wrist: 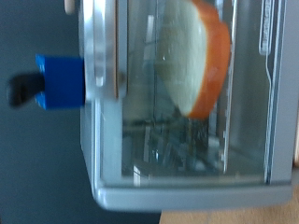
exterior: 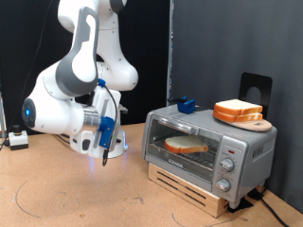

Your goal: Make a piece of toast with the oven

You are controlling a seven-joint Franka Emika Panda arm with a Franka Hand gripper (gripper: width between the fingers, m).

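Looking across the brown wooden surface [exterior: 57,189], we find the small boxy silver toaster oven [exterior: 208,142] standing on a low pale wooden crate [exterior: 185,185] toward the exterior view's right; its glass door [exterior: 185,145] appears closed, and behind the pane lies the piece of toast [exterior: 189,145], one flat pale slice with a golden-brown crust, resting on the wire rack; the wrist view shows the same slice [wrist: 196,56] through the glass, so we judge the loading part already done. On the oven's roof, a round wooden plate [exterior: 248,124] carries a stack of like slices [exterior: 239,111]; a small blue block [exterior: 185,104] sits on the roof near its far corner, seen also in the wrist view [wrist: 64,82]. The white arm's gripper [exterior: 104,151] hangs to the exterior view's left of the oven, well apart from the door and nothing visible between its fingers; whether they are spread or clenched, we cannot tell, the hand is too small and dim here. The knobs [exterior: 227,161] run down the oven's right panel; as we judge it, doing this stage well means a square approach to the front, no nudging the oven on its crate, and keeping clear of the plate above.
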